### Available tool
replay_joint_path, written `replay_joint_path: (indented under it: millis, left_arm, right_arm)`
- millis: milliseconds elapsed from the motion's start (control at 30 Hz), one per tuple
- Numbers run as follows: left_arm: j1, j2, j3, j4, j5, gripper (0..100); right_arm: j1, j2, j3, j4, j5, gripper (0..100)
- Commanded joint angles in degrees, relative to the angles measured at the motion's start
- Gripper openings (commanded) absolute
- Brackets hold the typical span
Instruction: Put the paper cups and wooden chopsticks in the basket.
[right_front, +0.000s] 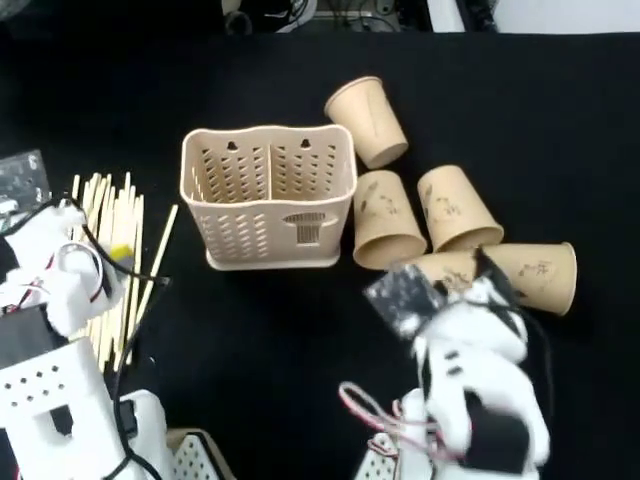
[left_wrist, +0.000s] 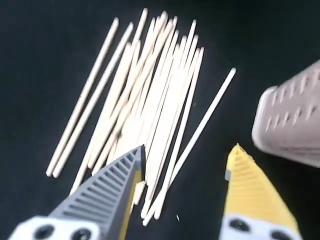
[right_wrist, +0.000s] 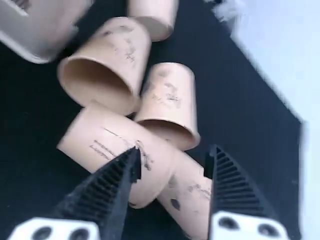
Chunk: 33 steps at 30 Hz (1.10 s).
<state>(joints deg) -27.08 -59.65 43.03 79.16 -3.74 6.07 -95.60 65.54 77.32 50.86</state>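
Paper cups (right_front: 458, 207) lie in a bunch on the black table (right_front: 270, 330), just beside the basket (right_front: 268, 195). Five can be counted, and none is inside. The wooden chopsticks (right_front: 115, 250) lie in a loose pile on the other side of the basket, a little way off. Both halves of the basket look bare, so no part of the job seems done. All the cups and all the sticks are left to go in.

The right gripper (right_wrist: 175, 150) hangs over the cups with its fingers partly open. It holds nothing. One cup on its side lies just under the gap.

The left gripper (left_wrist: 188, 150) hangs over the near ends of the sticks. Its fingers are spread wide, and nothing is in them.

From above, the right arm (right_front: 470, 370) covers part of one cup. The left arm (right_front: 50, 290) hides part of the stick pile. The sticks lie too close together to count.
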Motion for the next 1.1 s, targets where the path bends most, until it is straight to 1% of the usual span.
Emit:
replay_joint_path:
  millis: [0, 33, 100, 200, 333, 467, 633, 700, 800, 900, 967, 1067]
  left_arm:
    - [-0.8, -0.8, 1.5, -0.9, 3.3, 27]
    - [-0.8, -1.2, 2.4, -1.0, 4.4, 27]
    - [-0.9, -2.7, 5.8, -3.7, 5.5, 27]
    - [-0.3, -6.8, 13.2, -8.1, 5.9, 27]
    - [-0.4, -13.8, 22.9, -15.7, 11.4, 27]
    - [-0.5, -22.2, 29.8, -19.7, 16.4, 27]
    - [-1.1, -33.8, 37.3, -20.4, 21.5, 27]
    - [-1.1, -38.3, 39.7, -20.4, 23.0, 27]
    - [-1.0, -44.7, 43.3, -20.4, 22.9, 27]
    - [-1.0, -44.6, 43.7, -20.7, 21.7, 27]
    - [-0.9, -43.9, 43.8, -20.8, 21.5, 27]
    - [-0.9, -44.3, 44.3, -20.7, 21.5, 27]
  right_arm:
    - [-3.9, 3.5, 4.4, -8.4, -3.1, 22.4]
    - [-5.0, 3.4, 6.0, -10.7, -4.3, 22.4]
    - [-7.4, 3.6, 8.9, -14.5, -6.0, 22.4]
    - [-10.0, 3.9, 13.6, -19.3, -6.3, 22.4]
    - [-10.5, 3.8, 20.0, -25.7, -6.2, 22.4]
    - [-10.4, 3.5, 25.7, -33.1, -6.1, 22.1]
    - [-10.5, 3.5, 31.6, -43.5, -6.0, 21.9]
    - [-10.3, 3.7, 31.6, -44.0, -5.9, 21.9]
    - [-10.5, 3.4, 31.6, -44.6, -5.8, 21.8]
    - [-10.6, 3.4, 31.6, -45.7, -5.8, 21.7]
    - [-10.6, 3.4, 31.6, -45.9, -5.8, 19.1]
    - [-10.6, 3.4, 31.6, -45.7, -5.8, 9.5]
